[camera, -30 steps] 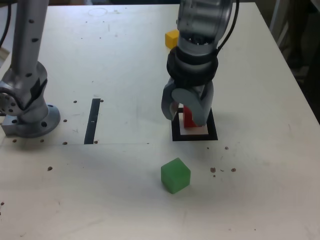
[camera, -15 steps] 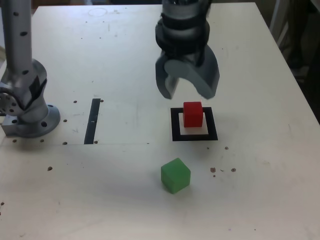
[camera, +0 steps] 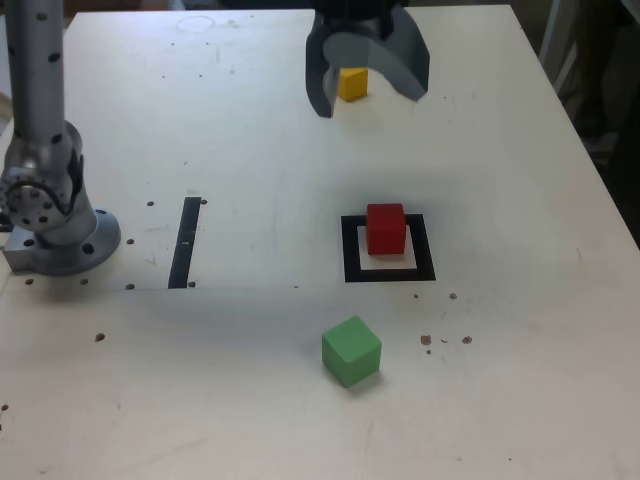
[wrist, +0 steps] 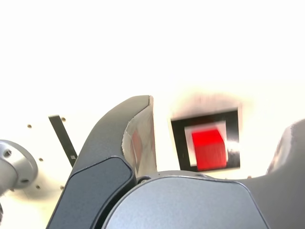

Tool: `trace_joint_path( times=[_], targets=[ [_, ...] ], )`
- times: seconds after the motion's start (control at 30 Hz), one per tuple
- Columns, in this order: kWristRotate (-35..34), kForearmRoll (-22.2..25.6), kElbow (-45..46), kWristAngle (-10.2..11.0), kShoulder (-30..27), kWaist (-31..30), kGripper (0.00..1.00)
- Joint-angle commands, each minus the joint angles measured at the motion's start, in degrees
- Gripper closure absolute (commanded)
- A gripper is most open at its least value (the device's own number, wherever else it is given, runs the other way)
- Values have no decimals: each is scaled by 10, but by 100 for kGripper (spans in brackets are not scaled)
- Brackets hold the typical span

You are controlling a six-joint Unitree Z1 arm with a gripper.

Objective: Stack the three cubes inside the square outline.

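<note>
No readable text anywhere (table and cubes unmarked).

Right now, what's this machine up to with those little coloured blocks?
It is a robot arm stacking blocks inside a square outline marked on the table. The red cube sits alone in the outline, nothing on top of it. The gripper hangs open and empty at the far end of the table, in front of the yellow cube as the exterior view shows it, perhaps its next pick. The green cube waits untouched on the table near the camera.
</note>
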Motion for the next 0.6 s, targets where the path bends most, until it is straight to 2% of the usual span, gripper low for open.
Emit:
trace_joint_path(
  times=[0.0, 0.27, 0.47, 0.57],
  targets=[
    [21, 1, -12, 0, 12, 33, 0],
    [98, 6, -71, -3, 60, 154, 0],
    [121, 24, -109, -8, 103, 221, 0],
    [123, 38, -128, -19, 129, 250, 0]
  ],
)
